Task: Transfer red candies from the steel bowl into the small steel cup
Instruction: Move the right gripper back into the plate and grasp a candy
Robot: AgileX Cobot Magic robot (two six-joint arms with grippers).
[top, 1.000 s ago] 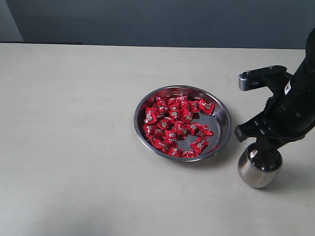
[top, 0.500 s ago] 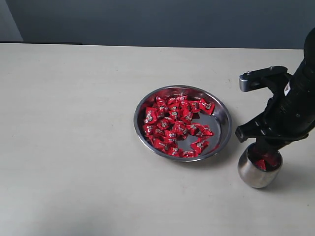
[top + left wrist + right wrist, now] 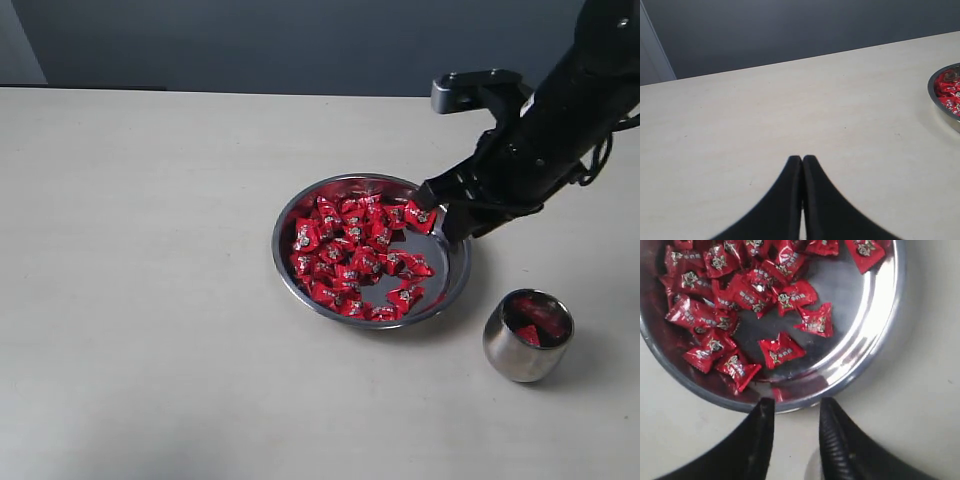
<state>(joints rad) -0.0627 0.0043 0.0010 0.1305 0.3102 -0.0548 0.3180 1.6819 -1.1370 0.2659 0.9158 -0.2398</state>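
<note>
Inspection of the work area found the bowl (image 3: 283, 262) on the table (image 3: 150, 250) with most of the red candies (image 3: 350, 255) lying in it. They were heaped toward its left and middle, and a patch of bare steel showed on the side nearer the cup (image 3: 512, 358). The cup stood upright, apart from the bowl, to its right and nearer the camera. At least two red candies (image 3: 537, 320) were visible inside it, so the transfer was judged begun but far from complete.

The right gripper (image 3: 443, 215) hung over the bowl's right rim, pointing down toward the candies. In the wrist view its two fingers (image 3: 762, 430) stood moderately apart with only rim (image 3: 880, 340) and table showing between them. It held nothing. The tips were just outside the rim, and the nearest loose candy (image 3: 781, 350) lay a little way inside. This position was judged an approach for another pick: the spread jaws suited a single wrapped sweet, and the scattered pieces at the heap's edge offered easier targets than the pile.

The left gripper (image 3: 802, 159) was held well above bare table well left of the bowl (image 3: 932, 95), with its fingers pressed together and empty. It appeared to be parked clear of the working arm.
</note>
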